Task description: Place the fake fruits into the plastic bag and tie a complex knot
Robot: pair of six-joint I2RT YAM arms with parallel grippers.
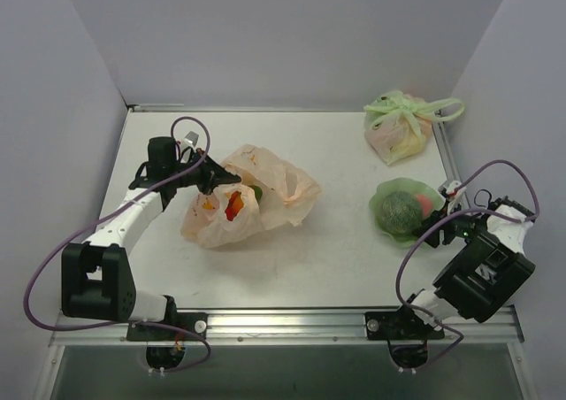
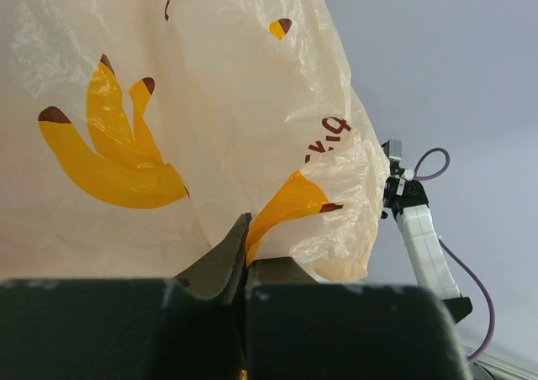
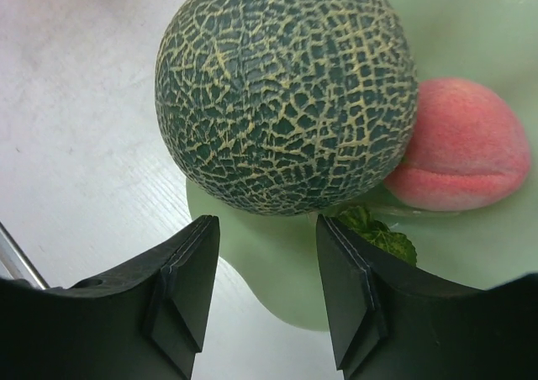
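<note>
Peach-orange bag, overhead view: the thin translucent banana-printed plastic bag [image 1: 252, 196] lay crumpled left of centre on the white desk [image 1: 336, 258]. Small red and orange glossy fake fruits [image 1: 232, 205] showed through its film.
Loose fruit, overhead view: a round dark green netted plastic melon [image 1: 402, 211] and a pink plastic peach [image 1: 428, 203] sat in a light green wavy-edged bowl [image 1: 386, 196] at the right, well apart from the bag.
Left jaws, left wrist view: pinched shut on a fold of the bag's film [image 2: 210, 145], holding it up.
Right jaws, right wrist view: parted and holding nothing, just short of the melon [image 3: 286, 94]. The peach [image 3: 462, 157] was at the melon's right side.
Progress: partway, by my reading. Some fruits were bagged, the melon and peach were not, and no knot showed on the peach-orange bag.
</note>
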